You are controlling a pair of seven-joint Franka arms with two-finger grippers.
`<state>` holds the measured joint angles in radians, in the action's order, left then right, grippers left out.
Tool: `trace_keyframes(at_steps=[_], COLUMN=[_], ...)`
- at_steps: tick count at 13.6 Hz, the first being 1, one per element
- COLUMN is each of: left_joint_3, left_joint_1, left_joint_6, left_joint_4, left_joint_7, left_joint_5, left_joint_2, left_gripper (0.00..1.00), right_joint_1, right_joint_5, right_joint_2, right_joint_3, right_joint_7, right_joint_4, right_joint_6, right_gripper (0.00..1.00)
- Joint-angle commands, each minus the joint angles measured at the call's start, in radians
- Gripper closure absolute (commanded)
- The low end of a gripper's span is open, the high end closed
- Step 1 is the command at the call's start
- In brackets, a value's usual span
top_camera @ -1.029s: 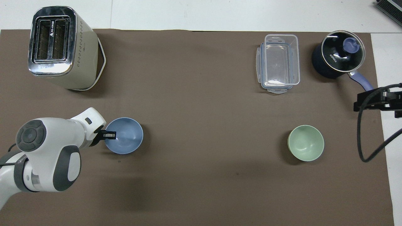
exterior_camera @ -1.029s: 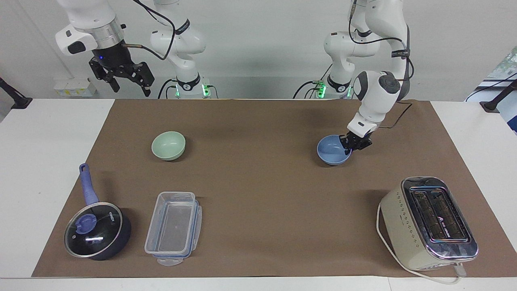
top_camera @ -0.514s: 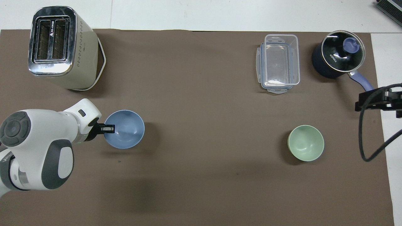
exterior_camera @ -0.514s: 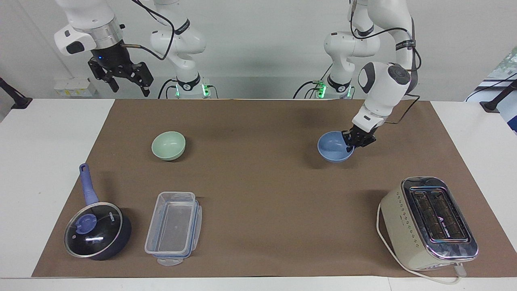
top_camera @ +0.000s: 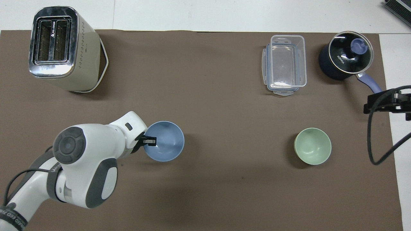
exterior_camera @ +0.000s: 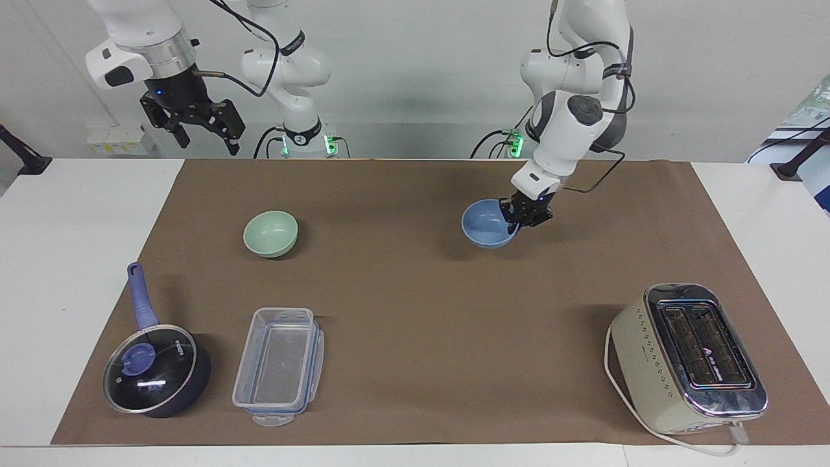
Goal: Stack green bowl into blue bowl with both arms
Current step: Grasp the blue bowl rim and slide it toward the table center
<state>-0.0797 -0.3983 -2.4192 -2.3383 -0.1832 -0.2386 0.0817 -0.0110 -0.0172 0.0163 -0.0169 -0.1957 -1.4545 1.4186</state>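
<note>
White counter [exterior_camera: 78, 259] under a brown mat [exterior_camera: 415, 324], pale wall at the robots' end. Landmark: green bowl [exterior_camera: 270, 233].

Toaster [exterior_camera: 687, 357] sits toward the left arm's end, farther from the robots than the green bowl. Saucepan [exterior_camera: 157, 370] and clear container [exterior_camera: 280, 365] also lie farther from the robots than the green bowl, both near it, the container the closer of the two.

Blue bowl [exterior_camera: 489, 224] is well apart from the green bowl, level with it, toward the left arm's end. Left gripper [exterior_camera: 519, 217] is clamped on its rim, one finger inside, one outside. Right gripper [exterior_camera: 194, 126] waits with fingers apart, high over the counter edge at the right arm's end, holding nothing.

Change: a second ago the blue bowl was much farther toward the left arm's end; it has been carried toward the green bowl, gap visibly smaller. Green bowl has not moved. Judgement: blue bowl is being brought to mid-mat as the receiver; the green bowl pick by the right arm is not yet started.

Views: facing view shows a shadow offset under the blue bowl, so it looks slightly lifted, and shows the whole right gripper. Overhead view shows only a sliver of the right gripper, but shows both bowls are empty and the finger [top_camera: 150, 140] hooked over the rim.
</note>
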Motion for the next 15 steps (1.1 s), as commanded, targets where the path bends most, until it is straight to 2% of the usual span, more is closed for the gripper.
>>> trace_keyframes(at_steps=[1,8,9,12,15], left_joint_3=[0.015,0.017,0.017,0.023,0.026], left_joint_1=[-0.115,-0.261,-0.255,-0.244,-0.173], left_joint_6=[-0.111,-0.227,-0.225,-0.202,-0.103], left_joint_4=[-0.013,-0.019,-0.019,-0.013,0.026], left_joint_7=[-0.123,-0.263,-0.243,-0.234,-0.236], left_joint_5=[-0.018,-0.018,-0.016,-0.016,-0.013], left_joint_2=[-0.051,-0.151,-0.152,-0.145,-0.111], left_gripper=[1.00,1.00,0.02,0.00,0.00], right_joint_1=[-0.015,-0.015,-0.015,-0.015,-0.014], right_joint_5=[0.020,0.020,0.020,0.020,0.020], right_joint_2=[0.016,0.016,0.017,0.017,0.016], right_joint_3=[-0.003,-0.005,-0.005,-0.005,-0.005], right_joint_7=[0.025,0.025,0.025,0.025,0.024], right_joint_4=[-0.017,-0.017,-0.017,-0.017,-0.015], right_joint_6=[0.005,0.002,-0.001,0.003,0.011], right_gripper=[0.00,0.00,0.00,0.00,0.00])
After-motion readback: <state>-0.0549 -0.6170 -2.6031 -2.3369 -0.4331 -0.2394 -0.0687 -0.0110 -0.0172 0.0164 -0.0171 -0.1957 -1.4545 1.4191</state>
